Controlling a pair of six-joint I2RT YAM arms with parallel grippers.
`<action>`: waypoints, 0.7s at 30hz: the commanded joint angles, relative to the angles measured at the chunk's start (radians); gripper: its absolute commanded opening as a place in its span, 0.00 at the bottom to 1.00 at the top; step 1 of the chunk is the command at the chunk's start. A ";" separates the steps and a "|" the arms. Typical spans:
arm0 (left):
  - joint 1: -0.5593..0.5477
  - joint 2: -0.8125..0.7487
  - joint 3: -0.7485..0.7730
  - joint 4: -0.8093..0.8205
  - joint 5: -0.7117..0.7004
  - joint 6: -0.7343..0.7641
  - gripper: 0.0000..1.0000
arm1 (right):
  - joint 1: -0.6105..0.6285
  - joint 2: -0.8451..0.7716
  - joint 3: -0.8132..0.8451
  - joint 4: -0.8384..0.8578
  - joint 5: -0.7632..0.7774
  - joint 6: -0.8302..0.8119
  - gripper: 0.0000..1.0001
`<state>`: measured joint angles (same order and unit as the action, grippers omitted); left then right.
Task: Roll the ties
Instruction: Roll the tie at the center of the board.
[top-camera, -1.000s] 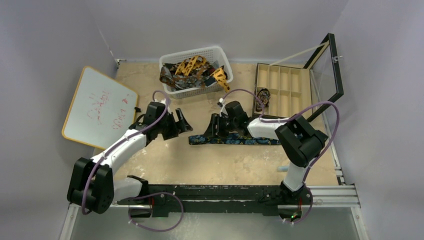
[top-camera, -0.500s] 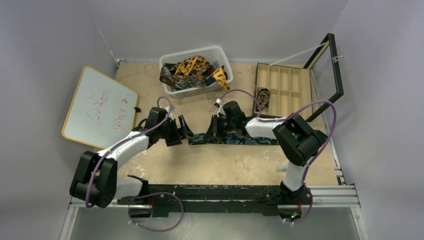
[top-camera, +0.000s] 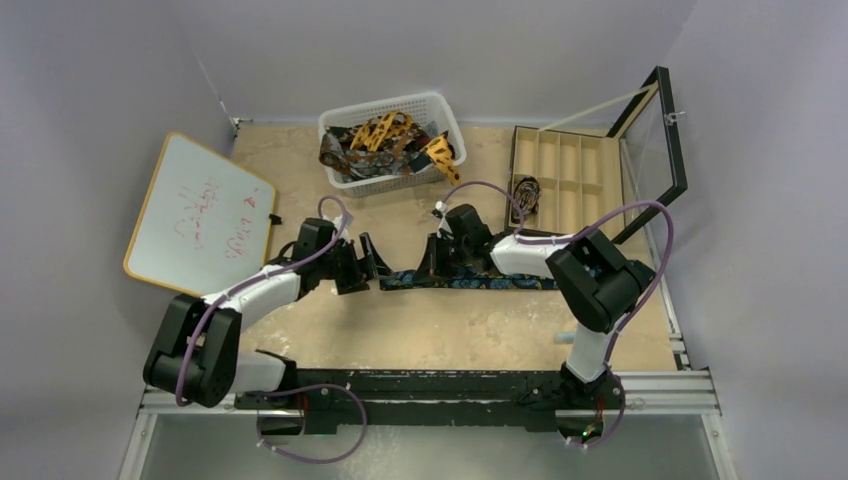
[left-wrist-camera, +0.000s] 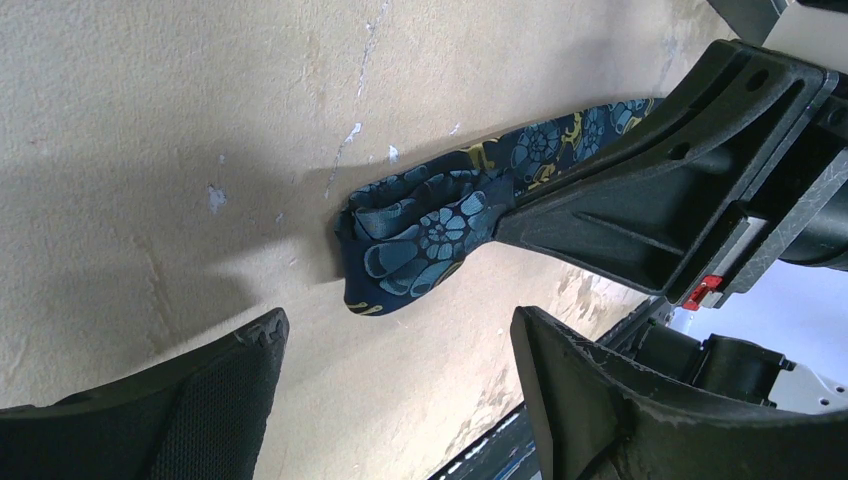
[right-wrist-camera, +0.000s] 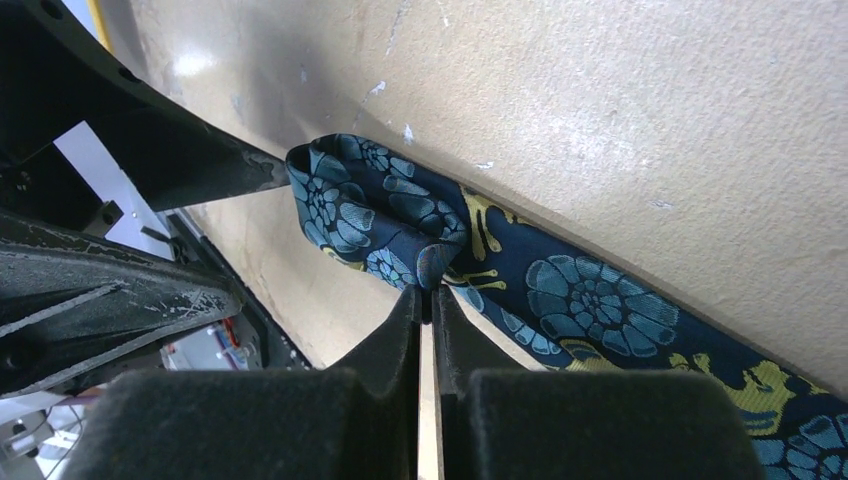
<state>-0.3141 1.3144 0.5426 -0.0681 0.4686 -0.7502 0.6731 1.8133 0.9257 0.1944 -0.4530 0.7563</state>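
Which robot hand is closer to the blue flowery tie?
The right. The right gripper is pinching a fold of the blue tie near its folded end; the left gripper hangs open just past that end, not touching.

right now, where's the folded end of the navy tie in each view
Top external: the navy tie lies at picture centre; its folded end is at its left, between the two claws.
Left wrist: folded end at centre, just above the open left claw.
Right wrist: folded end left of centre, just above the right claw.
Shared landmark: that right claw, shut on the tie beside the fold.
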 joint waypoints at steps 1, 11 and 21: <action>0.010 0.018 -0.012 0.084 0.038 -0.011 0.80 | -0.003 -0.048 0.024 -0.044 0.037 -0.023 0.04; 0.011 0.035 -0.026 0.112 0.042 -0.014 0.79 | -0.007 -0.017 0.032 -0.082 0.074 -0.034 0.06; 0.010 0.045 -0.034 0.120 0.046 -0.003 0.74 | -0.010 -0.043 0.072 -0.141 0.136 -0.073 0.23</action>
<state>-0.3134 1.3487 0.5247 0.0048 0.4946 -0.7597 0.6666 1.7996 0.9375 0.1028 -0.3687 0.7242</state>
